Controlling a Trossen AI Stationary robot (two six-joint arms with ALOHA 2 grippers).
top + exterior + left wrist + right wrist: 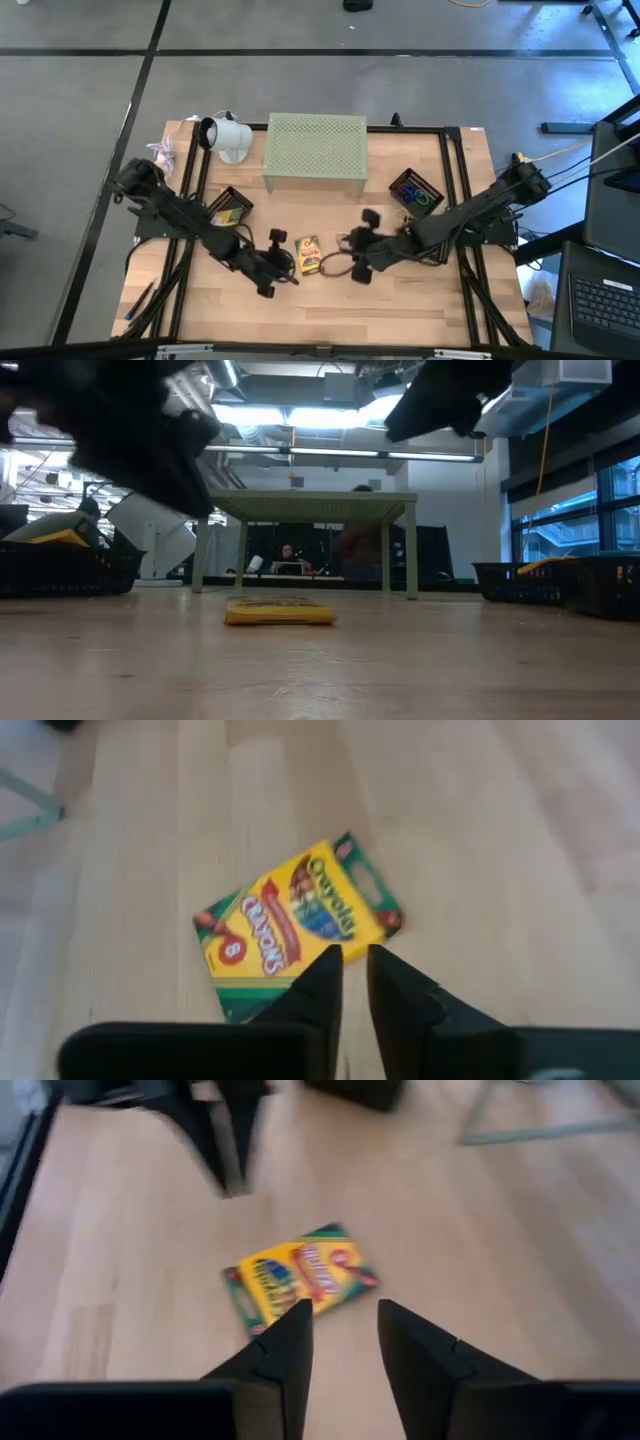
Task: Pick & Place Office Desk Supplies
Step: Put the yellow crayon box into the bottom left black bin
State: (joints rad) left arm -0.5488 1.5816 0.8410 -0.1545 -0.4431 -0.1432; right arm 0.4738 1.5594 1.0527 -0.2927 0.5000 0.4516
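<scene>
We find the Crayola crayon box (309, 254) lying flat on the wooden table (400, 310), free of both grippers and between them. The left gripper (352, 958) hangs just short of the box with its fingers parted by a narrow gap, holding nothing. The right gripper (340, 1315) faces the box from the opposite side, fingers apart and empty.

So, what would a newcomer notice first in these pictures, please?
A yellow crayon box lies flat on the wooden table, in front of the pale green perforated stand. The left gripper and right gripper flank it from either side, neither holding it. Black mesh trays sit beside the stand.
</scene>
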